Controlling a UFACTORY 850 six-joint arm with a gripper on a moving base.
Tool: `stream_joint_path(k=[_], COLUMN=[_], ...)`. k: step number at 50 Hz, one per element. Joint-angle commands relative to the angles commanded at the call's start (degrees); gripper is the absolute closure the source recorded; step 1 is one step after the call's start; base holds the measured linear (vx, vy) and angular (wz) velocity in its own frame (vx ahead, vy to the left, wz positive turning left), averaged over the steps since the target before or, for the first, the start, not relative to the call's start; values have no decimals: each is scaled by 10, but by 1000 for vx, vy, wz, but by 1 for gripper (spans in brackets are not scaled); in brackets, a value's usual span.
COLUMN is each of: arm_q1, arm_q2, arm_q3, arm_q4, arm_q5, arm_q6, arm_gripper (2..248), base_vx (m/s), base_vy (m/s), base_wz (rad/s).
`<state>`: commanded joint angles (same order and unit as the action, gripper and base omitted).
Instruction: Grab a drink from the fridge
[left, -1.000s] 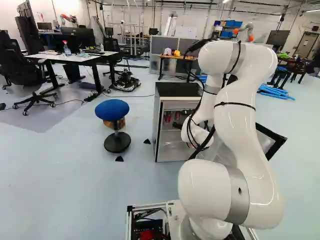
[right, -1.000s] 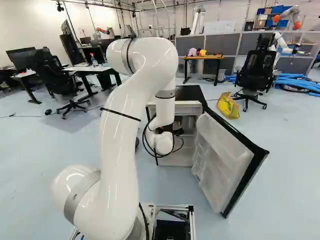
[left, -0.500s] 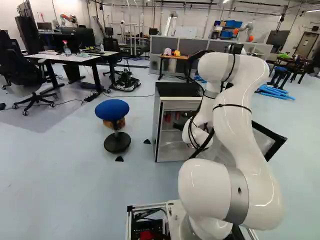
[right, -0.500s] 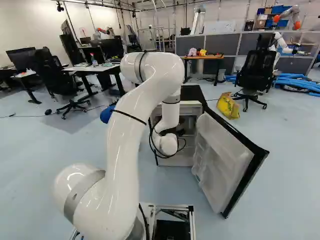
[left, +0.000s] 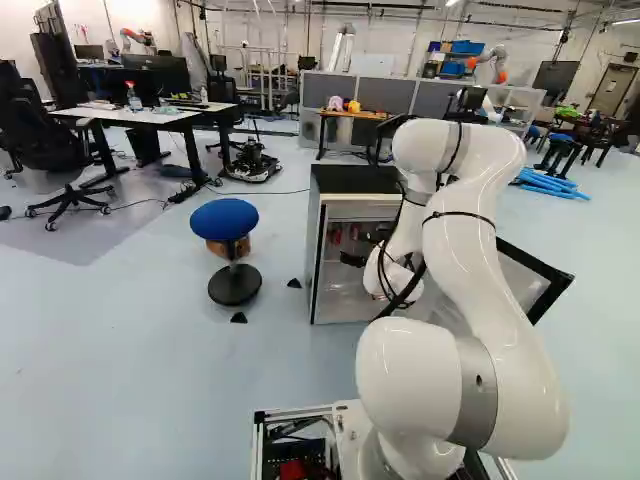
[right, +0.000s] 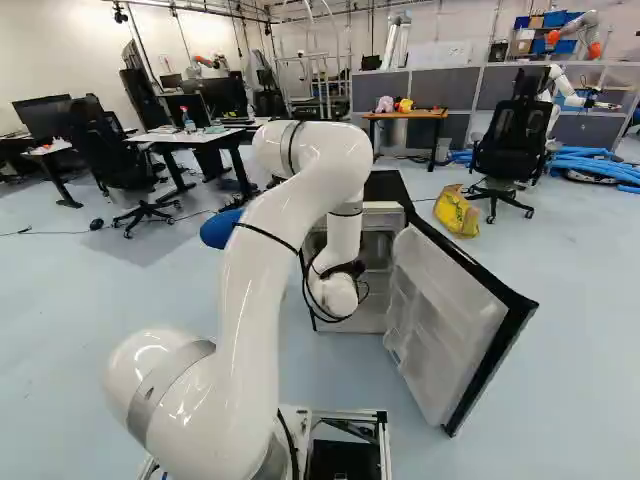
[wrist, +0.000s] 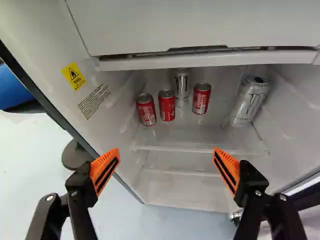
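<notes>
Drinks in the fridge (left: 355, 180): three glossy red cans (wrist: 166, 105) and a silver can (wrist: 182, 90), its top dim beneath the compartment's edge, share a smooth shelf (wrist: 200, 134) with a pale patterned can (wrist: 250, 101). The end effector (left: 352, 259), small and dark beside the white arm (left: 475, 260), faces them, its ribbed orange pads (wrist: 104, 171) well apart. The arm partly hides the open, black-edged door (right: 445, 310) in the left base view.

A yellow warning sign (wrist: 74, 76) with a black triangle was on the fridge wall (wrist: 112, 130), beside print (wrist: 94, 101) too small to read; red cans (wrist: 166, 106) and a silver can (wrist: 249, 102) bore lettering
</notes>
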<state>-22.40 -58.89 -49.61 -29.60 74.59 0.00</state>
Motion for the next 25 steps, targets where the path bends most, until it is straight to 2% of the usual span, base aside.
stream_joint_path(k=[25], arm_q1=[0], arm_q2=[-49], arm_q3=[-32], arm_q4=[-32], arm_q5=[29], arm_q6=[0], arm_gripper=[3], base_vx=[0], base_vy=[0], base_wz=[0])
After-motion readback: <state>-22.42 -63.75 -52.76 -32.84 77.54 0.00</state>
